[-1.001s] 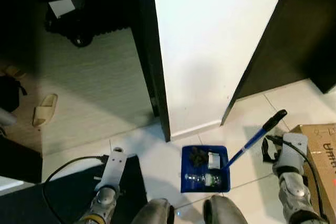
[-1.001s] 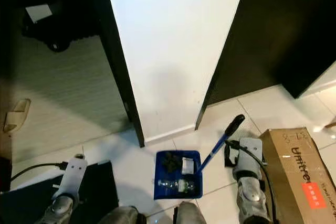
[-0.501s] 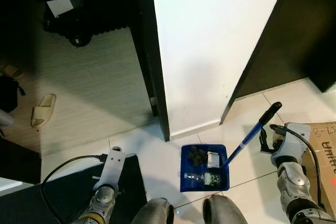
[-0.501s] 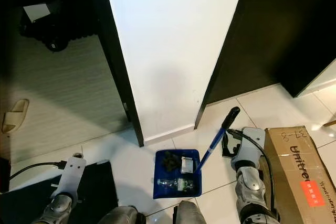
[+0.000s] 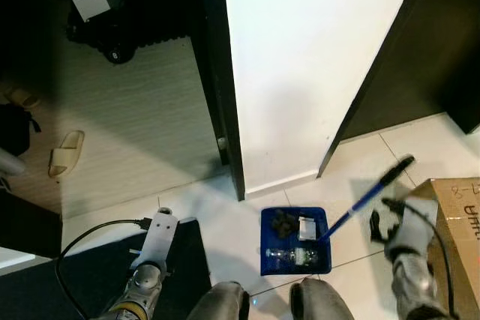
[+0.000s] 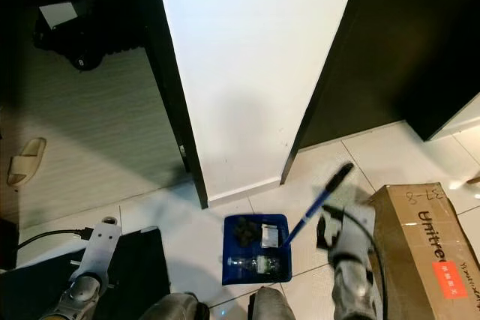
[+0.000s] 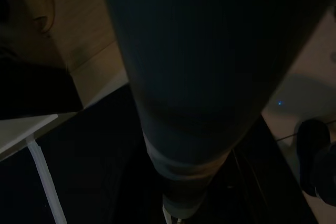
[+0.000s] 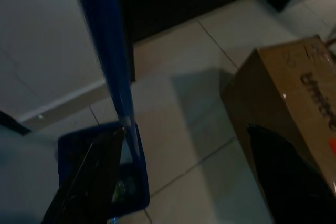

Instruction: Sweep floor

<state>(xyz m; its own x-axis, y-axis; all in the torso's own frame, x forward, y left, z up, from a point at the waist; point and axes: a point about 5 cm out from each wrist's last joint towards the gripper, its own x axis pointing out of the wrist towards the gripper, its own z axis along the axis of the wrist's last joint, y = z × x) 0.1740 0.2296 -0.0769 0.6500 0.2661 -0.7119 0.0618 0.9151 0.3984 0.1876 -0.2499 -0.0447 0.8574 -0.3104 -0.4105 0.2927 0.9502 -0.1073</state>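
A blue dustpan [image 5: 294, 241] lies on the white tiles in front of my feet, holding dark debris, a small white item and a clear bottle. Its blue handle [image 5: 367, 198] with a black grip slants up to the right. My right gripper [image 8: 185, 129] is open beside the handle's upper part. The shaft [image 8: 107, 56] passes just outside one of the fingers [image 8: 89, 177], not between them. In the eye views the right arm [image 5: 401, 241] is blurred. My left arm [image 5: 154, 234] hangs idle over a black mat.
A cardboard box [image 5: 454, 230] stands close on the right of my right arm. A white wall end [image 5: 300, 73] with dark door frames [image 5: 221, 95] rises just beyond the dustpan. A black mat [image 5: 82, 275] and cable lie at the left, with a slipper [image 5: 66, 154] farther off.
My right arm has moved and now shows as a blur, a little lower in the picture. The handle's tip has swung slightly right. The dustpan stays in place.
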